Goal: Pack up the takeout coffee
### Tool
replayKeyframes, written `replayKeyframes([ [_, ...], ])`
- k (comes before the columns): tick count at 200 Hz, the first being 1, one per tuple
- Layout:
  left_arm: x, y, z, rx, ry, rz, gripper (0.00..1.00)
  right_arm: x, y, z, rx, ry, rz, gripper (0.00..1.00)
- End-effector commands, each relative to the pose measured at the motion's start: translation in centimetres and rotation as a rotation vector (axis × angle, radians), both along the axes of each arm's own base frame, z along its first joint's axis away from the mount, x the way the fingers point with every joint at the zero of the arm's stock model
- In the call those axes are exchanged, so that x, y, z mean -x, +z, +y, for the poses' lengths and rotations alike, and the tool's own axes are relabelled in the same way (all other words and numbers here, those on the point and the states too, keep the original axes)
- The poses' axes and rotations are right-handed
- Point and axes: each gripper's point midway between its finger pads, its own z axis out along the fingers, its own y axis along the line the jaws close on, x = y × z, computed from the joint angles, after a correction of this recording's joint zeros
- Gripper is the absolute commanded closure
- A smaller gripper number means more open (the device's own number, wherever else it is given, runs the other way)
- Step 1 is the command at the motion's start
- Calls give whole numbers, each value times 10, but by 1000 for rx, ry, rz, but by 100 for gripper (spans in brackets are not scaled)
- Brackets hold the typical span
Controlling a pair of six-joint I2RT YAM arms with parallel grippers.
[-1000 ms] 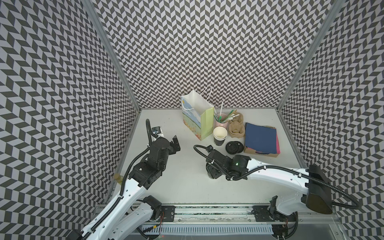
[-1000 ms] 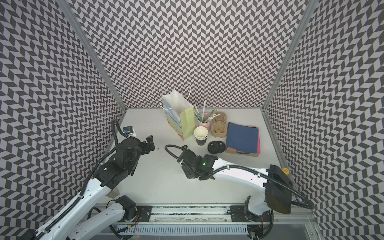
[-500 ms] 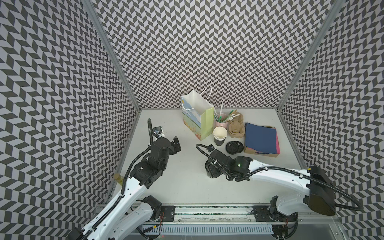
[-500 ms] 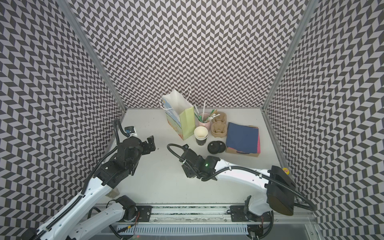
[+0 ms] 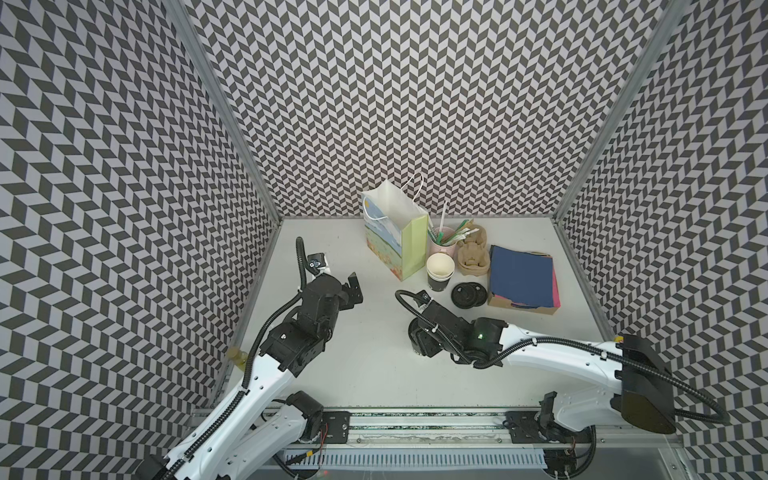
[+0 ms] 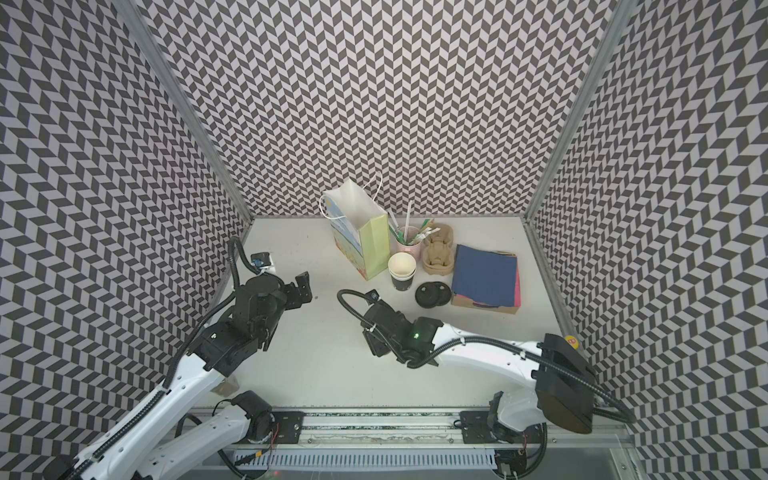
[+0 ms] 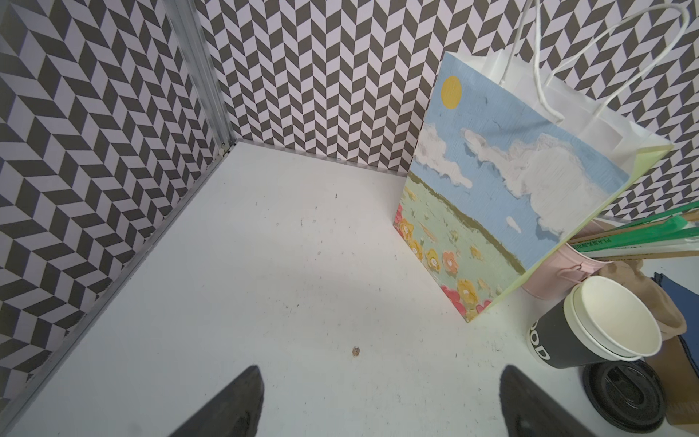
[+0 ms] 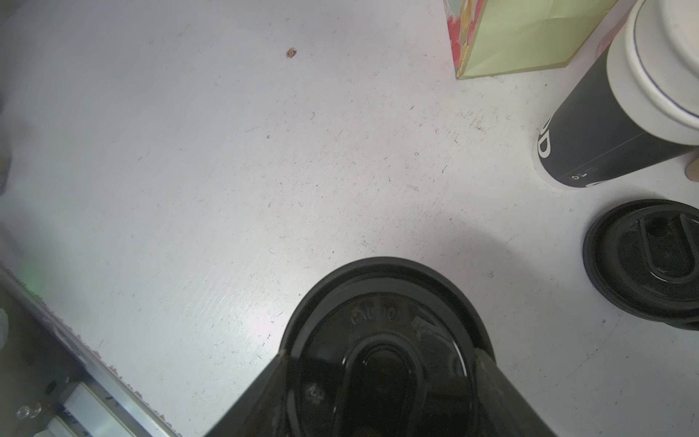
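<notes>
One white bench (image 5: 365, 374) carries a tall landscape-printed paper gift bag (image 5: 395, 241) at the rear. Left tool (image 7: 380, 382): jaws apart, empty, left of the bag. Right tool (image 8: 382, 355): clamped on the small black paper cup with round black plastic lid (image 8: 378, 302), mid-bench.

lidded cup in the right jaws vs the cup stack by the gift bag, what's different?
The lidded cup wears a black lid; the cup stack is open, cream insides showing. The lidded cup sits clamped between the jaws of the right gripper; the cup stack, nested cups, stands free beside the gift bag. Both are upright.
</notes>
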Motion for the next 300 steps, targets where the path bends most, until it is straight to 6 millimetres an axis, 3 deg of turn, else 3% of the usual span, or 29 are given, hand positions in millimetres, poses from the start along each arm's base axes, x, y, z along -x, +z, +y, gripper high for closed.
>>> replayKeyframes([
  [1, 2, -7, -4, -18, -27, 26, 3, 66, -91, -58, 303, 32, 318, 37],
  [52, 2, -12, -13, -29, -55, 54, 3, 77, -100, -57, 288, 29, 338, 38],
  [96, 2, -13, -11, -38, -43, 55, 3, 54, -75, -62, 328, -46, 232, 38],
  [139, 3, -12, -11, -42, -38, 50, 3, 33, -47, -65, 243, -128, 181, 38],
  [159, 3, -12, -11, -43, -39, 50, 3, 21, -40, -80, 231, -185, 171, 38],
  [196, 3, -12, -11, -42, -41, 49, 3, -12, -32, -127, 185, -365, 158, 38],
  [220, 3, -12, -12, -43, -44, 51, 3, -29, -26, -144, 148, -448, 136, 37],
  [259, 4, -12, -13, -41, -50, 50, 3, -50, -28, -182, 159, -583, 155, 35],
  [300, 5, -12, -15, -41, -63, 47, 3, -61, -15, -214, 180, -706, 136, 30],
])
